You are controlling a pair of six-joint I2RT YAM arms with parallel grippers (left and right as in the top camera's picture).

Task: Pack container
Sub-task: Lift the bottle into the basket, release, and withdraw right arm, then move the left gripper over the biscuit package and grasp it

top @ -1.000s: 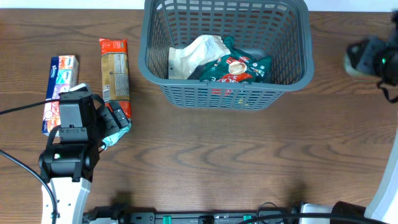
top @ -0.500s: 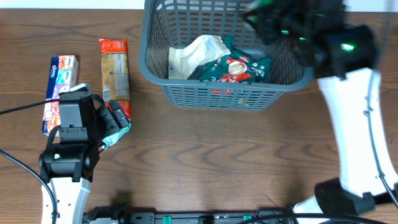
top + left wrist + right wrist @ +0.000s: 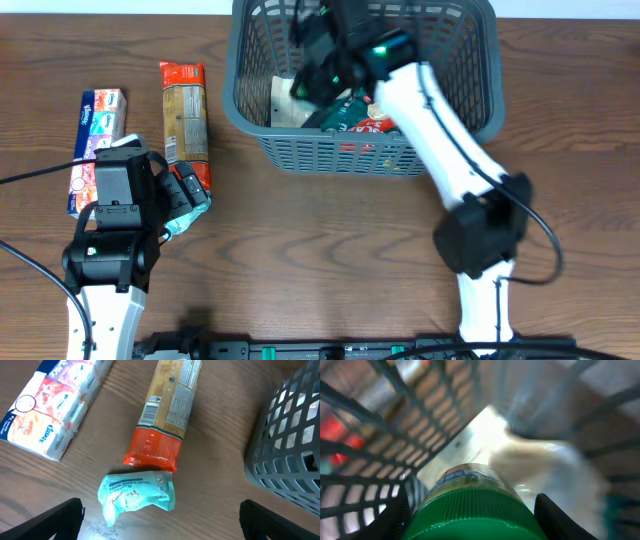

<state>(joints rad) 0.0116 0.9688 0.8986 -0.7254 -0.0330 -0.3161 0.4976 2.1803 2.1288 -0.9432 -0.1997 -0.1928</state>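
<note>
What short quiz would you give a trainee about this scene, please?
1. True or false: the right gripper holds a green-capped bottle inside the container.
2. The left gripper is: A. open and empty; B. shut on a packet; C. inside the container.
3. How many items lie on the table outside the container?
Key: 1 true; 2 A; 3 three.
</note>
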